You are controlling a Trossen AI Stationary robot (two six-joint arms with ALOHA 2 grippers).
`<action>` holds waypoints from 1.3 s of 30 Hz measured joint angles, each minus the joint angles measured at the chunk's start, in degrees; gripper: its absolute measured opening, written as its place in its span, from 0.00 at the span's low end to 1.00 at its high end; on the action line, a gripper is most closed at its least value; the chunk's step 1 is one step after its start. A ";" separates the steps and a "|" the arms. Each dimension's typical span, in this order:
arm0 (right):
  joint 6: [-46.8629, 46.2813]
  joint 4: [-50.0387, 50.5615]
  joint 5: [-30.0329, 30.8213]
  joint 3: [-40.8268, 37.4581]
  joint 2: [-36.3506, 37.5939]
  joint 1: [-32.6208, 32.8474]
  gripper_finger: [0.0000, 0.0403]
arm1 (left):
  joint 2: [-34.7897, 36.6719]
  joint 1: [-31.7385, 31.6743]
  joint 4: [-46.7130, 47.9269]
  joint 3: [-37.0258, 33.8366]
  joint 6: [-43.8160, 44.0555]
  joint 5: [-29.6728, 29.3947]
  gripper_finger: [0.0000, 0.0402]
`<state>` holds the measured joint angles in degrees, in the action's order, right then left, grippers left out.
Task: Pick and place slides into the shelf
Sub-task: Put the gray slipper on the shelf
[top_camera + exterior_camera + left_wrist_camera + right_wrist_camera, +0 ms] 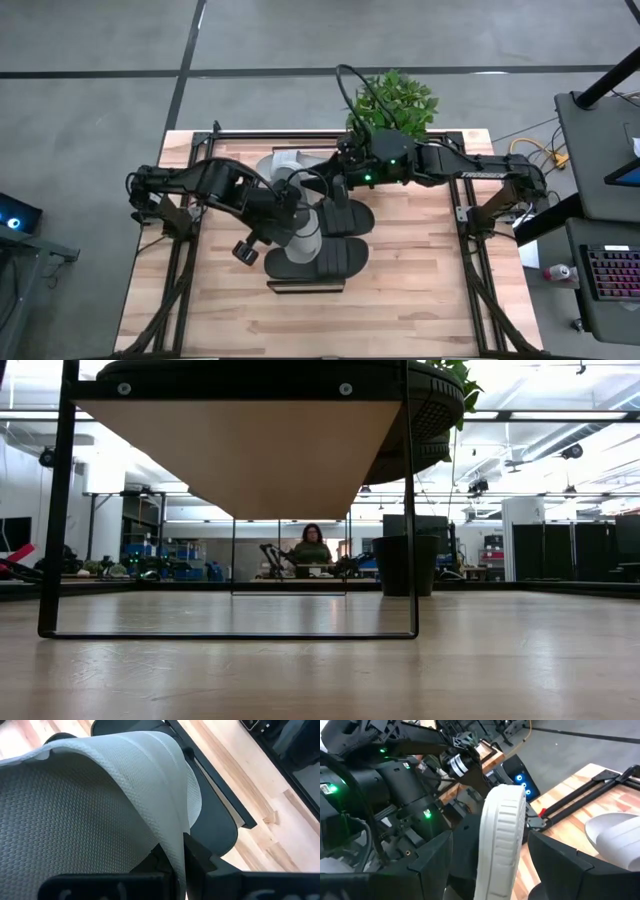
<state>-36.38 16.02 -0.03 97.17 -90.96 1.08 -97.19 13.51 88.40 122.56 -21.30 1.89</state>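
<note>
- Left gripper (300, 215): clamped tight on the strap of a pale grey slide (100, 810), over the shelf (305, 287) at mid-table.
- Right gripper (495, 870): fingers part open around the same pale grey slide (502, 840), not yet gripping it.
- Two dark slides (335, 258) lie on the shelf top, right of the left gripper.

Premises: robotics lab or workshop in an open industrial hall. Evidence: grey concrete floor (90, 60); wooden desk (400, 300) fitted with two arms; exposed ceiling lights (540, 400); equipment racks (160, 550); seated person (312, 548) at a distant bench; keyboard (612, 275) alongside.
</note>
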 joint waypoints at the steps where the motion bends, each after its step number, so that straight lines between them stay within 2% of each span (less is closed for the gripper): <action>1: 0.00 -0.03 0.00 -0.02 0.00 0.00 0.62 | 0.00 -0.06 -0.04 0.02 -0.30 0.04 0.00; 10: 0.40 -2.22 0.07 -0.25 -0.56 -0.57 0.61 | 0.00 -0.43 -3.16 -0.05 -2.19 0.78 0.00; 18: -3.03 -3.69 -2.77 -0.09 -3.57 -0.68 0.57 | -0.13 -0.75 -3.03 -0.09 -1.99 0.97 0.00; 30: -2.84 -4.75 -2.91 -0.07 -3.94 -1.14 0.54 | -0.13 -0.78 -3.37 -0.11 -1.68 0.88 0.00; 34: -2.52 -4.62 -2.93 -0.07 -4.09 -1.43 0.49 | -0.15 -0.76 -3.05 -0.10 -1.69 1.00 0.00; 39: -2.95 -4.40 -2.79 -0.07 -4.09 -1.94 0.32 | -0.15 -0.78 -3.19 -0.02 -1.78 0.92 0.00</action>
<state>-39.33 11.62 -2.82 97.10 -95.05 -0.85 -97.34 12.73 85.21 122.54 -23.07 2.81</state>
